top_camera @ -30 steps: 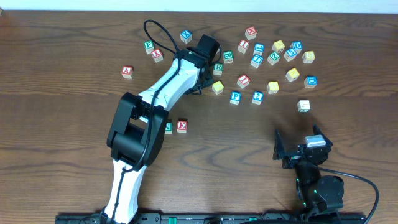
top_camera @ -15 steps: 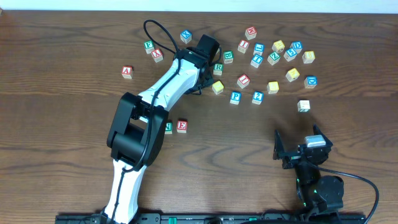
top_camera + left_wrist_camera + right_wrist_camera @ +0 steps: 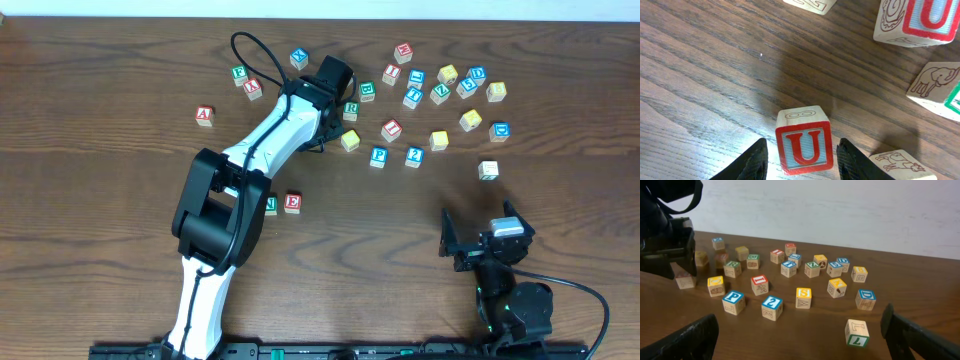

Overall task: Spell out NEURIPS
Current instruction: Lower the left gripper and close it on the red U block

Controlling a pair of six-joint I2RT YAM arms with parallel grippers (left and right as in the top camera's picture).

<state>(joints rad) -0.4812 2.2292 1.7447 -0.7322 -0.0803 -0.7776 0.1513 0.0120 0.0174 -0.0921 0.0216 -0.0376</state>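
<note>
- Nothing is shifting since a second ago: both arms are holding position and every cube is sitting where it was.
- Left jaws are straddling the red U (image 3: 804,147) among the scattered cubes toward the worktop's (image 3: 100,220) far edge. They are not clamping it, and a sliver of wood is showing on each side.
- Right jaws are gaping wide and empty near the front right corner.
- N (image 3: 270,204) and E (image 3: 292,202) are sitting side by side, just front of centre.
</note>
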